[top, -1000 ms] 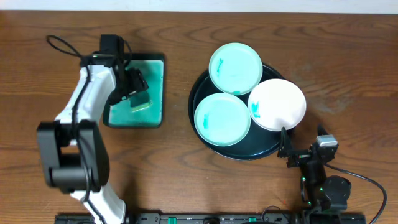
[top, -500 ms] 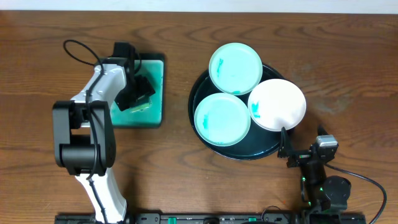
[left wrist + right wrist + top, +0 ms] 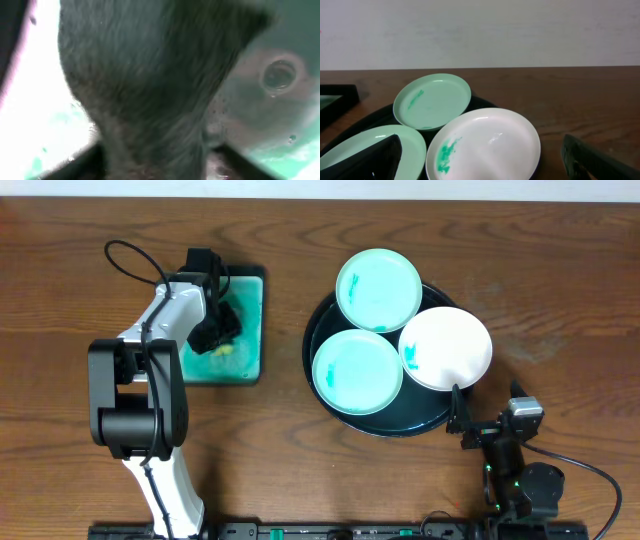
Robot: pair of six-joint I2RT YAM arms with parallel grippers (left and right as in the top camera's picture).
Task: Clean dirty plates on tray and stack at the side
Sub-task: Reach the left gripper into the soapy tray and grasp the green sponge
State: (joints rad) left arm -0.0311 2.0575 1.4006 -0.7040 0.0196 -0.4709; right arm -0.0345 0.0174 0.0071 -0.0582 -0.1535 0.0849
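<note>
Visibly smeared plates (image 3: 357,372) (teal) — all three

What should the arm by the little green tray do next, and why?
Probably lift the left gripper out of the small tray, bringing the sponge, and head for the plates. It is down in the teal liquid, and all three plates sit smeared on the round tray. Whether it grips the sponge is unclear.

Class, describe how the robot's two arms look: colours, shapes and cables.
The left arm has white rounded links, chunky black joints and a looping black cable. The right arm is compact, mostly black, with small green lights and a trailing cable.
</note>
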